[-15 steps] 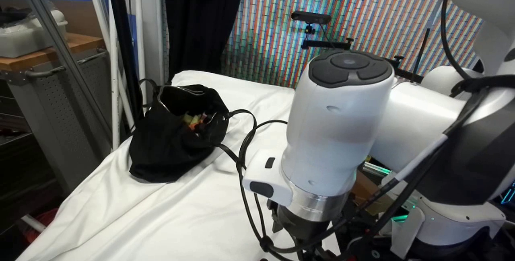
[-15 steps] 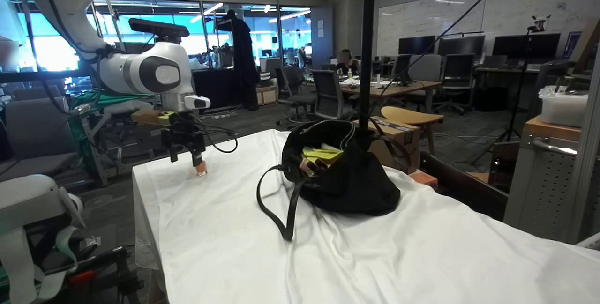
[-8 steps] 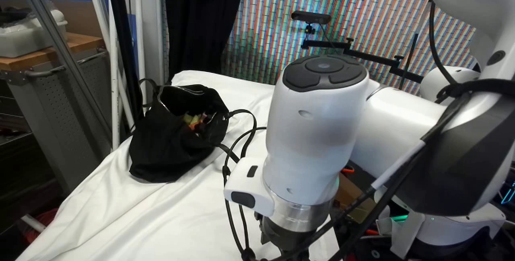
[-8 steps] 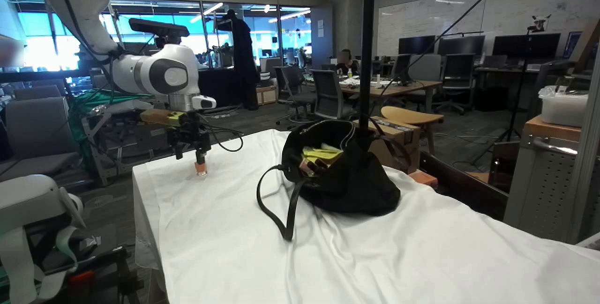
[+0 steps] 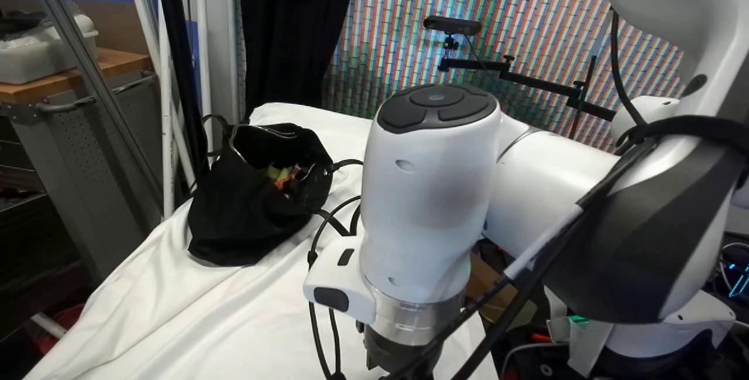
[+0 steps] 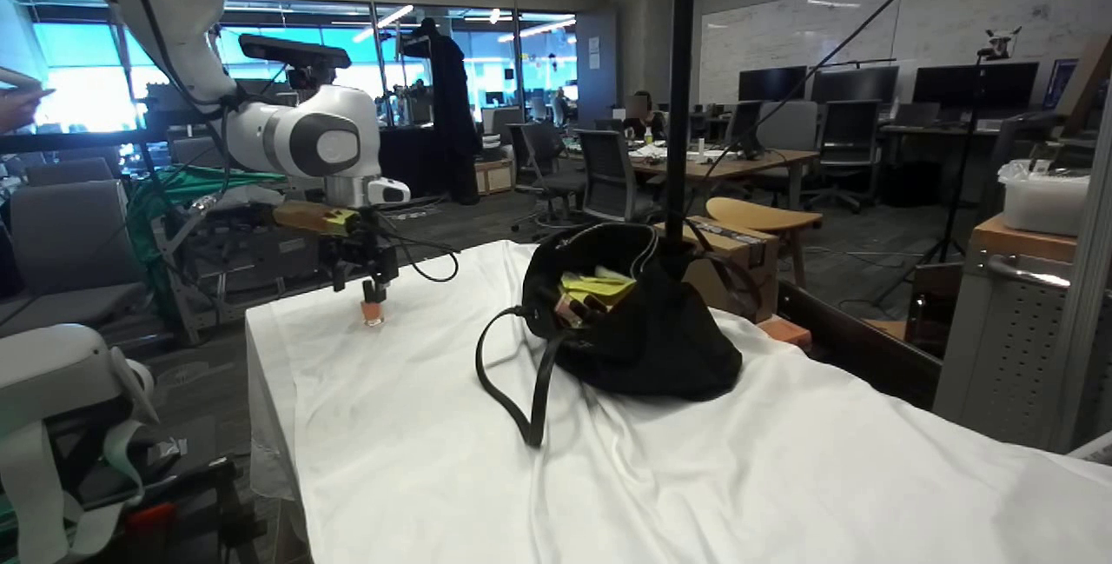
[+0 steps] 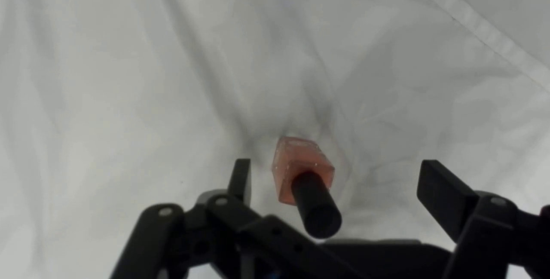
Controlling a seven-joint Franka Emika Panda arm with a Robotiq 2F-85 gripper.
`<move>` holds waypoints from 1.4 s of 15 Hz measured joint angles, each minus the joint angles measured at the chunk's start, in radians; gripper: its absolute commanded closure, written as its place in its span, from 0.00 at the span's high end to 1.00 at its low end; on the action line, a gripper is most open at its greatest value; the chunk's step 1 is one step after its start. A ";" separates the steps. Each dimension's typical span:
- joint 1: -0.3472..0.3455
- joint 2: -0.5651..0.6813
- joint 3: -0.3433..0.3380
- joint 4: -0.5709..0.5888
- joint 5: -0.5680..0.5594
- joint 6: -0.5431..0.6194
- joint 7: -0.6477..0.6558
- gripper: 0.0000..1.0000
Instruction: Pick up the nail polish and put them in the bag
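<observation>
The robot hand is spread wide, and it has hold of nothing. In the wrist view its two black fingers poke up from the bottom of the frame. Between them, low in the middle, stands one nail polish bottle, pinky orange, with its black cap pointing up. It touches neither finger, but it is closer to the one on the left.

To do this well, I think the hand should shift a bit until the bottle sits halfway, go straight down, then squeeze gently. If one finger bumps it first, it could tip over on the white sheet.

In an exterior view the black bag is just right of the middle, mouth open. Something yellow and what look like more little bottles are inside. After the lift, going up high should miss the strap.

I can't read any words on the bottle or the bag. Papers hang near the top middle there, too small to read.
</observation>
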 measured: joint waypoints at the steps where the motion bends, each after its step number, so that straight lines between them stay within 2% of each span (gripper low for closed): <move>1: -0.001 0.005 0.000 0.005 0.000 0.000 -0.002 1.00; 21: -0.016 0.087 -0.013 0.038 0.000 0.004 -0.042 1.00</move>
